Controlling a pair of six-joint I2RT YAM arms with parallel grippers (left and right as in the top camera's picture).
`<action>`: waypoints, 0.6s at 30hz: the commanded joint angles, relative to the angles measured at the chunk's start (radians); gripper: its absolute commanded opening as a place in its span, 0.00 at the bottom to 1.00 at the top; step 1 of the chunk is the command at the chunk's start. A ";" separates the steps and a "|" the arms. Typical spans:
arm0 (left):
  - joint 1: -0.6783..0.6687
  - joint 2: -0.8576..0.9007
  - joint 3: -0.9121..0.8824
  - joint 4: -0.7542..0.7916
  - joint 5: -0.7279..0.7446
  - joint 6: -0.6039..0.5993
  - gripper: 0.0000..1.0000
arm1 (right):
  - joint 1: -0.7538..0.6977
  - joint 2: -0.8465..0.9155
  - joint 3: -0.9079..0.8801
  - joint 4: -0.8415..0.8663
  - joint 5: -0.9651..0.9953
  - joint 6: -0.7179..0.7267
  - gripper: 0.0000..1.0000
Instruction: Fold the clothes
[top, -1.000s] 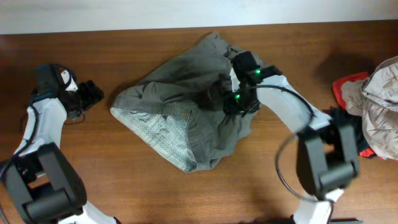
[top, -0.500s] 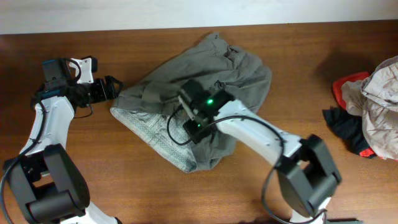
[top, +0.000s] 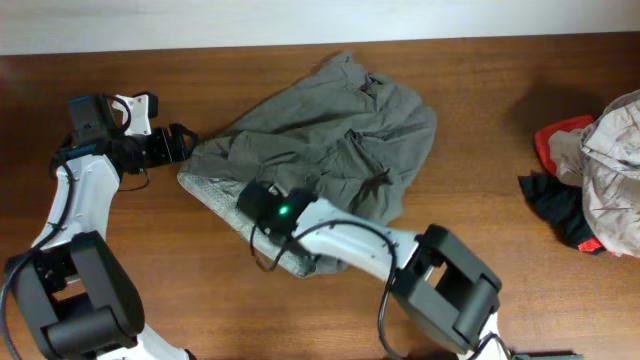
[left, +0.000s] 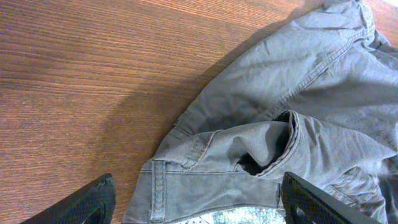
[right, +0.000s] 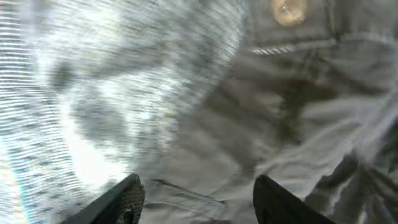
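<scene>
The grey-olive shorts (top: 330, 140) lie crumpled mid-table, toward 12 o'clock. The left gripper (top: 174, 146) hovers at their 9 o'clock edge, its fingers spread wide with nothing between them. The right gripper (top: 256, 203) hangs over the pale lining at their 7 o'clock corner, fingers apart.

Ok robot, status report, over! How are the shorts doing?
Left gripper open, beside the shorts. Right gripper open, low over them. Shorts crumpled, not folded. Other clothes piled far right, nothing in the way.
</scene>
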 joint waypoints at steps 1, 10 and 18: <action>0.002 -0.017 0.008 0.000 0.021 0.016 0.84 | 0.057 0.006 0.001 0.017 0.077 -0.006 0.64; 0.001 -0.017 0.008 -0.002 0.022 0.016 0.84 | 0.009 0.061 0.000 0.074 0.148 0.068 0.64; 0.001 -0.017 0.008 -0.004 0.022 0.016 0.84 | -0.021 0.091 0.005 0.064 0.220 0.074 0.57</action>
